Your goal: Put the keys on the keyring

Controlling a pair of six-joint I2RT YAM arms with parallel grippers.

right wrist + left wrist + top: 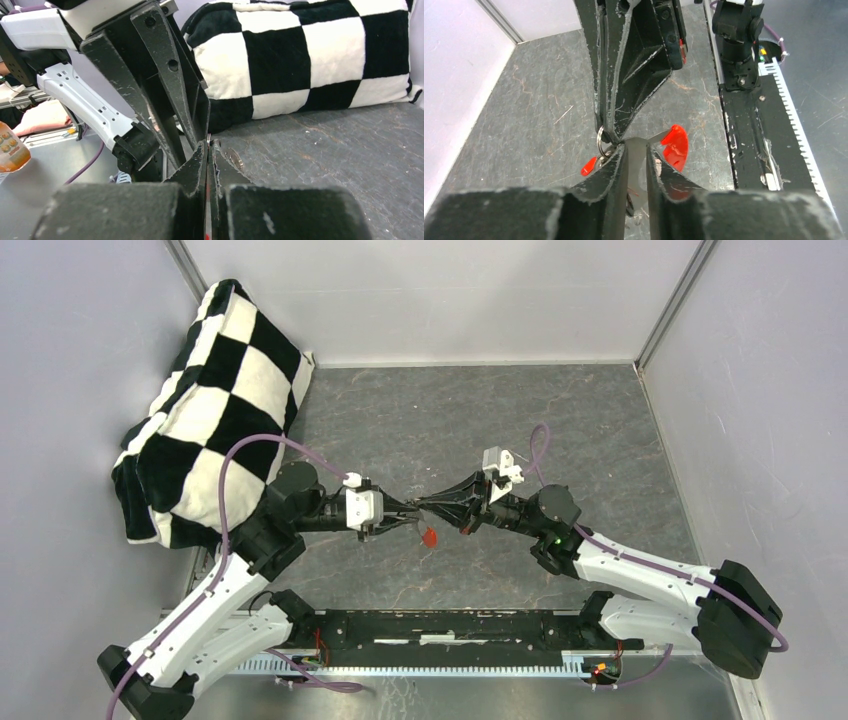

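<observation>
Left jaws, nearest the lens in the left wrist view: fingers drawn almost together, only a narrow gap between them, pinching the flat metal blade of the red-headed key; its red head sticks out to the side facing the arm bases, clear of the grip. Right jaws: fully closed, fingers reaching in from the opposite side, tips touching the left tips and nipping the keyring, whose thin silver loop shows just beside the tips. Small red piece: hangs at the loop's lower end; how it is attached cannot be told. Both items held in the air above the bench, roughly at its middle, between the two arms. Grey marbled bench surface, walled on three sides. Checkered black-and-white cushion: propped in the far left corner, well apart from the jaws. Black base rail: along the near edge.
</observation>
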